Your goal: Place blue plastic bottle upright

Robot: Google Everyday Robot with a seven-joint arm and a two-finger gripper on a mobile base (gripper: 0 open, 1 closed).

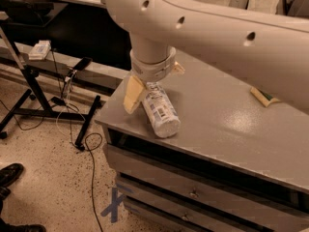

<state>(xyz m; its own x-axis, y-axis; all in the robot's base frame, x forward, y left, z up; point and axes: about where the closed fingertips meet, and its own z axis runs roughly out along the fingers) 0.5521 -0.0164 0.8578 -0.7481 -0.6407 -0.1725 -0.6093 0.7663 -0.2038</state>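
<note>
One broad white arm is spanning the top of our view, running from three o'clock toward the centre. Below it we are seeing a grey cabinet top with drawers beneath. Near its nine o'clock corner the blue plastic bottle is lying on its side, not upright, its base pointing toward five o'clock and its upper end tucked under the wrist. The gripper is sitting just beside the bottle, at its ten o'clock; it is spread wide, not pinching the bottle. A yellow-green sponge is resting at three o'clock, well apart.
</note>
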